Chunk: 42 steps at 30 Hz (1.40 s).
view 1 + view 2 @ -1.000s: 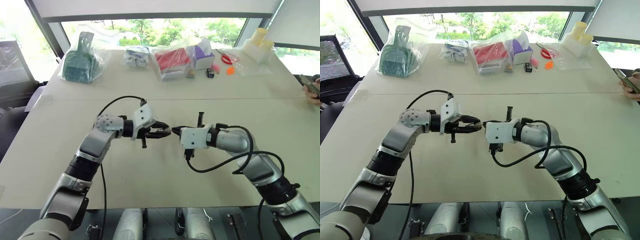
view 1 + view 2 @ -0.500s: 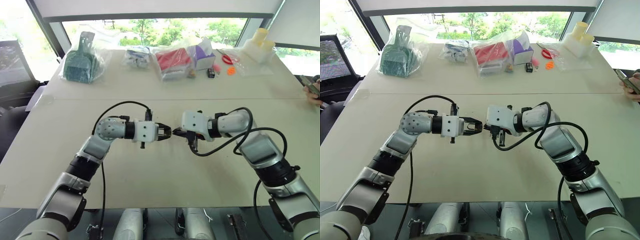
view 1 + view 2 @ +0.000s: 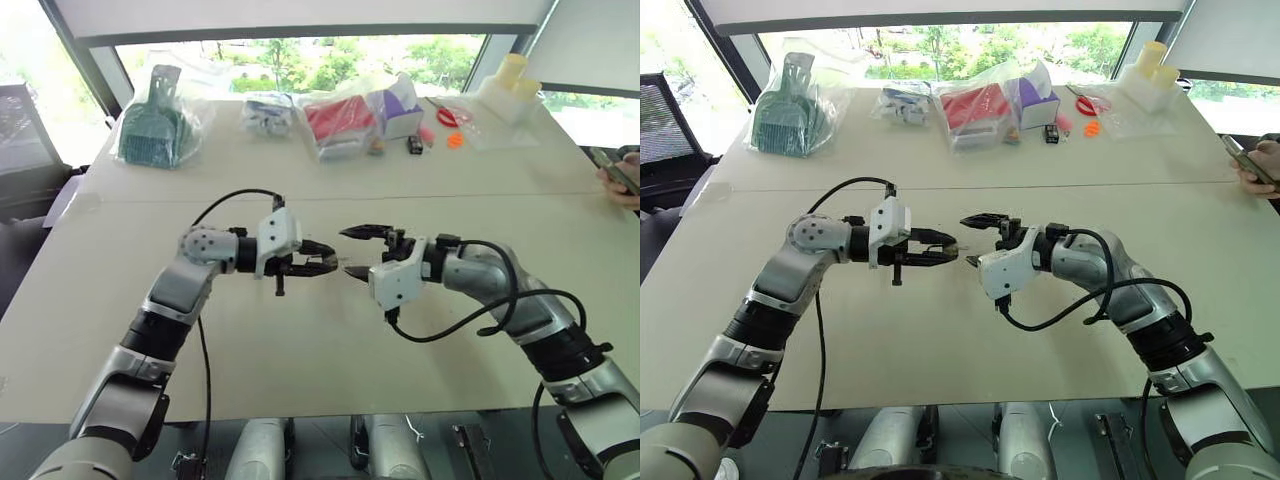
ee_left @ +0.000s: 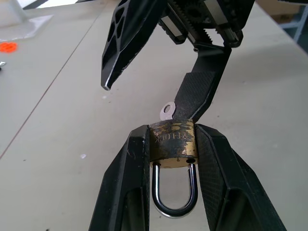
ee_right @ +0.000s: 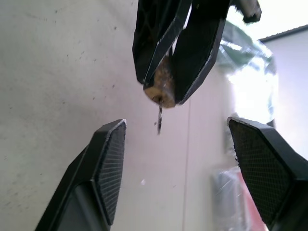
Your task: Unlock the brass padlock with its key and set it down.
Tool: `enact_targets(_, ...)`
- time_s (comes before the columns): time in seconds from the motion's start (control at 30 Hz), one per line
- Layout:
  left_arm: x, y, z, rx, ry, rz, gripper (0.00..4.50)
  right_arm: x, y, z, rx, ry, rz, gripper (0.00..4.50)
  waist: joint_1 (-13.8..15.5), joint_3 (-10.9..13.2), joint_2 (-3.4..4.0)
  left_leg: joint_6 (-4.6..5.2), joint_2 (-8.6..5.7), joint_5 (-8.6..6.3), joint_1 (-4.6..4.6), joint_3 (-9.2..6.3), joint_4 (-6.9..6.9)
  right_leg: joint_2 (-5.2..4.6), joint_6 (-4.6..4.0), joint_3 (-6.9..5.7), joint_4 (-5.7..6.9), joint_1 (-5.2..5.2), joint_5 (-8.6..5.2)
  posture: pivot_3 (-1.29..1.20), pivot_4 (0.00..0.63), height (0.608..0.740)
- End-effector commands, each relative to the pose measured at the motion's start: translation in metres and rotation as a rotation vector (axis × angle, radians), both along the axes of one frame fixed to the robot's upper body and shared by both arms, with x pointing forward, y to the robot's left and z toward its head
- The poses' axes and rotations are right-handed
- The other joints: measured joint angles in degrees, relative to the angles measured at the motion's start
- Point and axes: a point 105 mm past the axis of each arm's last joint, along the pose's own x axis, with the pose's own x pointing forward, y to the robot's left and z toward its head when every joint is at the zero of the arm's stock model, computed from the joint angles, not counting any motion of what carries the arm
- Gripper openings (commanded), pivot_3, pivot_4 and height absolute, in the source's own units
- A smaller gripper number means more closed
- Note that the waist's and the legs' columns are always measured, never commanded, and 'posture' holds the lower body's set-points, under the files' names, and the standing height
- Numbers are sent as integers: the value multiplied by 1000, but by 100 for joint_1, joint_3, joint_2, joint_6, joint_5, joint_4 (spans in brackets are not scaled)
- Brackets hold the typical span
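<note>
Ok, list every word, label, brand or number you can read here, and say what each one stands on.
Brass padlock, clamped in the left gripper: stamped letters across its body, too worn and small to read for certain.
Bagged items along the table's far edge: any print is too small to read.
Nothing else carries legible text.

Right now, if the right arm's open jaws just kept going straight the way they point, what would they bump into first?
Most likely the key sticking out of the brass padlock, which the left gripper holds just ahead of the right gripper.
</note>
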Motion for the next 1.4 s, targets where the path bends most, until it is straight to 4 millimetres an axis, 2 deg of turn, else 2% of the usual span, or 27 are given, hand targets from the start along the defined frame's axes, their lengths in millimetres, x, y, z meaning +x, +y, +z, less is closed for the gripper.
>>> enact_targets(0.03,-3,1,20,-47,-13,-25,744,-3,7,23,63,-135,75,3502,-5,0,0,0,0,0,0,-4,0,0,0,0,0,0,0,0,150,740)
enact_targets(0.33,-7,2,23,-57,21,-45,744,-10,17,20,71,-188,168,3502,3,0,0,-1,0,1,1,-13,0,-1,-1,1,0,1,0,0,150,740)
enact_targets(0.43,-8,2,24,-59,25,-46,744,-11,20,21,73,-196,185,2635,-4,0,0,-1,0,1,1,-14,0,-1,-1,1,1,1,0,0,150,740)
enact_targets(0.6,-9,1,25,-72,36,-49,744,-11,23,19,60,-204,203,57,-2,0,1,-1,1,1,1,-13,0,-1,-1,1,1,1,0,0,150,740)
enact_targets(0.87,-12,4,22,-55,64,-49,744,-9,22,18,63,-188,191,17,-3,0,0,-2,0,1,1,-13,0,0,-1,2,1,1,0,0,150,740)
enact_targets(1.1,-14,20,24,-33,83,-6,4291,-5,16,15,65,-166,151,0,-4,0,1,-2,1,1,2,-14,0,0,-2,2,3,1,0,0,150,740)
enact_targets(1.13,-15,21,24,-31,81,-2,4457,-5,16,15,63,-165,150,0,2,0,1,-2,1,1,2,-15,0,-1,-2,3,3,1,0,0,150,740)
enact_targets(1.23,-11,31,32,-70,60,46,4457,-5,14,14,65,-155,137,0,1,0,1,-3,1,2,2,-15,0,-1,-2,3,3,1,0,0,150,740)
enact_targets(1.33,-8,36,37,-110,63,74,3582,-5,13,13,66,-151,131,0,-5,0,1,-3,1,2,3,-16,0,-1,-2,3,4,1,0,0,150,740)
enact_targets(1.4,-8,37,41,-134,73,79,2621,-5,14,13,65,-150,129,0,-5,0,1,-3,1,2,3,-15,0,-1,-2,3,4,1,0,0,150,740)
